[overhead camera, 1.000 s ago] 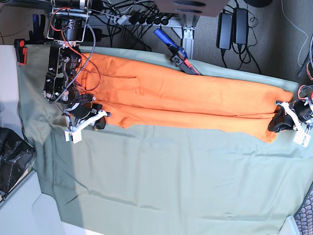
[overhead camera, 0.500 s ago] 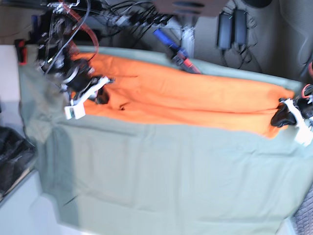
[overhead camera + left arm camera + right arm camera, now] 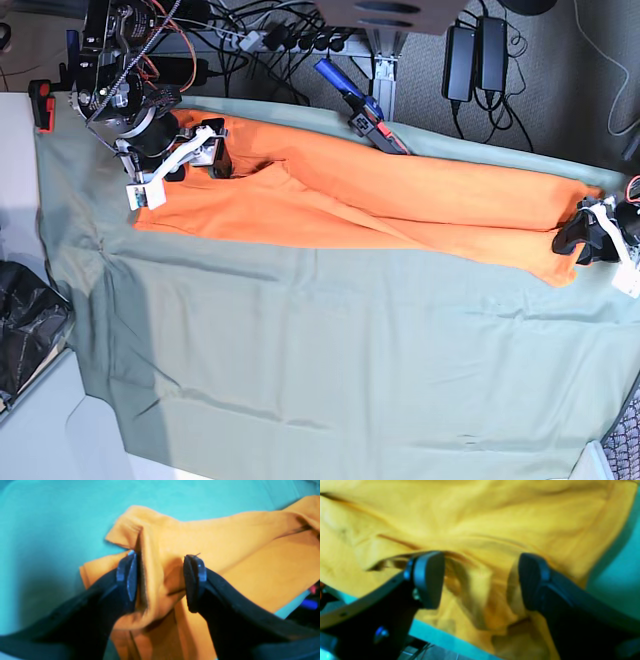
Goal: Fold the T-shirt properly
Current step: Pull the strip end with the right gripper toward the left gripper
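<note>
The orange T-shirt (image 3: pixel 380 200) lies as a long narrow strip across the far part of the sage-green sheet (image 3: pixel 350 350). My right gripper (image 3: pixel 195 160) is over the strip's left end. In the right wrist view its jaws (image 3: pixel 480 580) stand wide apart with bunched orange cloth (image 3: pixel 480 517) between them. My left gripper (image 3: pixel 578 243) is at the strip's right end. In the left wrist view it (image 3: pixel 161 580) is open astride a raised fold of the shirt (image 3: pixel 225 542), with one finger (image 3: pixel 127 577) touching the fold.
A blue-handled clamp (image 3: pixel 355 100) grips the table's back edge by the shirt. Power bricks (image 3: pixel 475 50) and cables lie on the floor behind. A black bag (image 3: pixel 25 320) sits at the left. The sheet's front edge hangs near the bottom of the view.
My right gripper moved from the shirt's near edge toward the back, carrying that edge over, so the strip is narrower. Its jaws now stand apart. My left gripper barely moved.
</note>
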